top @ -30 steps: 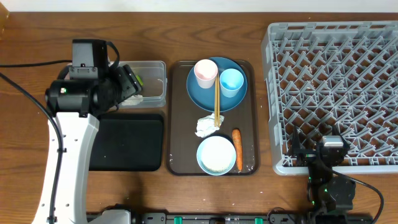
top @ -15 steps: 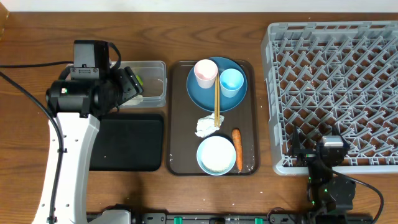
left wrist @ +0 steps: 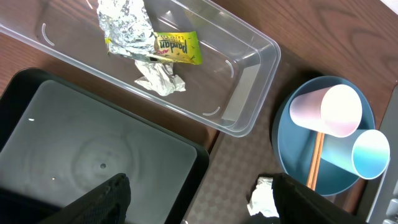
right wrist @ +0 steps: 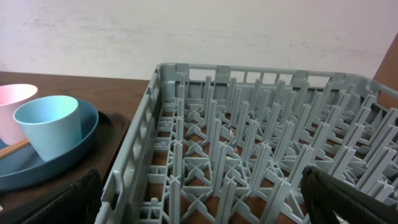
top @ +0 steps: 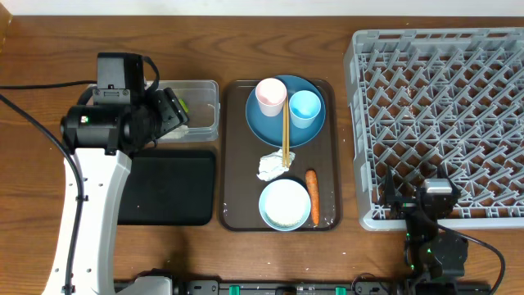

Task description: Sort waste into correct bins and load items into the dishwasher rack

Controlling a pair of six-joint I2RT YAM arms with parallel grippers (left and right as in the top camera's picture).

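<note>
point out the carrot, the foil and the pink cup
carrot [top: 312, 197], overhead view, middle of its body
foil [left wrist: 124, 25], left wrist view, crumpled centre
pink cup [top: 271, 96], overhead view, inside its mouth

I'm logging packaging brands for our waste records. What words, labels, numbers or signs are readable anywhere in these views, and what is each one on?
"Pandan" (as best it reads): printed on the yellow-green wrapper lying in the clear tub.
Smaller print below that word on the same wrapper: too small and blurred to read.
Nothing else in any view carries readable text.
</note>
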